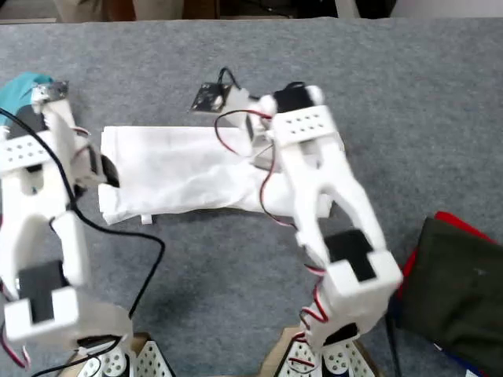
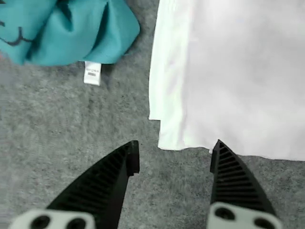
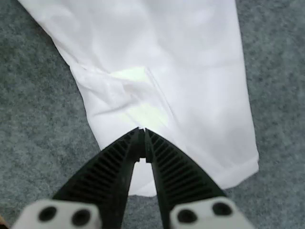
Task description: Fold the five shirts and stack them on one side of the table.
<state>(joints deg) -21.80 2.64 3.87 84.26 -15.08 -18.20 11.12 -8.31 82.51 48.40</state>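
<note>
A white shirt (image 1: 173, 169) lies partly folded, flat on the grey table left of centre. My left gripper (image 1: 98, 169) hovers open at the shirt's left edge; in the left wrist view its fingers (image 2: 128, 160) straddle a layered corner of the white shirt (image 2: 238, 71). My right gripper (image 1: 253, 148) is at the shirt's right part. In the right wrist view the right gripper (image 3: 141, 136) is shut, its tips meeting above a folded flap of the white shirt (image 3: 190, 71). A crumpled teal shirt (image 1: 20, 86) lies at the far left, and the teal shirt (image 2: 62, 28) has a white label.
A stack of folded dark green and red garments (image 1: 456, 290) lies at the right edge of the table (image 1: 377, 94). Cables hang from both arms. Bare grey table spreads at the back right and in front of the white shirt.
</note>
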